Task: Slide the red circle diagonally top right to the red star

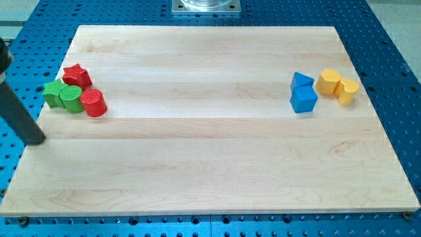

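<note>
Red circle (94, 103): task object; stands at the view's left on the table (210, 164), at the lower right of a tight cluster, apparently touching the green cylinder (71, 99).
My tip (36, 140): lower end of the dark rod, at the table's left edge, below and left of the cluster, well apart from every block.
Gripper state: the rig has no gripper; the rod holds nothing and touches no block.
Red star (76, 75): target reference; sits just above and left of the red circle, close to it.
Green block (54, 93): left of the green cylinder; shape unclear.
Blue blocks (303, 93): two pieces at the view's right, well apart from the task area.
Yellow blocks (337, 85): two pieces just right of the blue pair.
Step in hand: approach, judged from the open gap between tip and circle.
Next move: bring the tip to the circle's lower-left side, then push up and right until the circle lies diagonally above and right of the star.
Caution: the green cylinder crowds that side; a wide contact may drag it along.
</note>
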Robot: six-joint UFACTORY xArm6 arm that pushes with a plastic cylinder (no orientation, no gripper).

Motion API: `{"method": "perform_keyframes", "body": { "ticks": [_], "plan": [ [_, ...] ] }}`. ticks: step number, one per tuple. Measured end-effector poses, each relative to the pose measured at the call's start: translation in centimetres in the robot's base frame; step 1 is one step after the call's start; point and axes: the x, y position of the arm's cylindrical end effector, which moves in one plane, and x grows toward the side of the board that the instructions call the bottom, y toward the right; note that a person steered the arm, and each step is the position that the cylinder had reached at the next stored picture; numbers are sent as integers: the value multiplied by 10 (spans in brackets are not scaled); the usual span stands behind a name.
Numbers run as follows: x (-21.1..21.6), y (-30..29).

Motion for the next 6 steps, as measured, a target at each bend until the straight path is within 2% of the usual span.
{"method": "perform_keyframes", "body": {
  "ticks": [2,3,4,5,6],
  "plan": [
    [-58,132],
    [-109,135],
    [-125,95],
    [-164,109],
    [-205,179]
  ]
}}
